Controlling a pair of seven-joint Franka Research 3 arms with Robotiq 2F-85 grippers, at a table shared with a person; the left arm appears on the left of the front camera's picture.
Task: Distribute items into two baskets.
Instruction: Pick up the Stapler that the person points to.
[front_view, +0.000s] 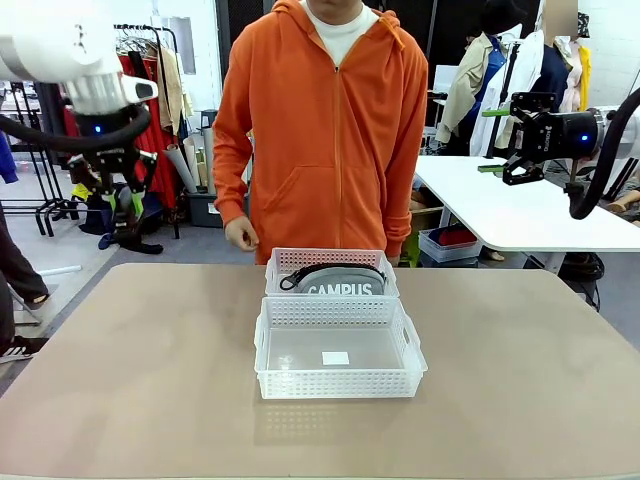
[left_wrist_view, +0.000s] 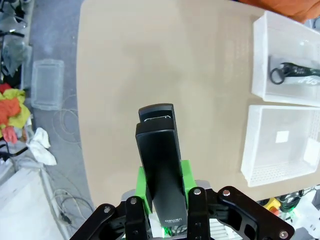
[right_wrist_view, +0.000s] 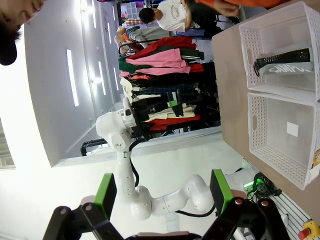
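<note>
Left wrist view: glossy black stapler (left_wrist_view: 162, 167)

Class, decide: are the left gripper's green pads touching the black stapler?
Touching. The left wrist view shows the stapler clamped between the left gripper's green pads, no gap either side.

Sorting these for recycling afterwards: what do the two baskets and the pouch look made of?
Near basket and far basket: translucent white plastic, likely rigid, judging by the moulded lattice walls. Grey pouch inside the far one: apparently woven fabric, matte, with printed white CAMPUS lettering and a black strap.
</note>
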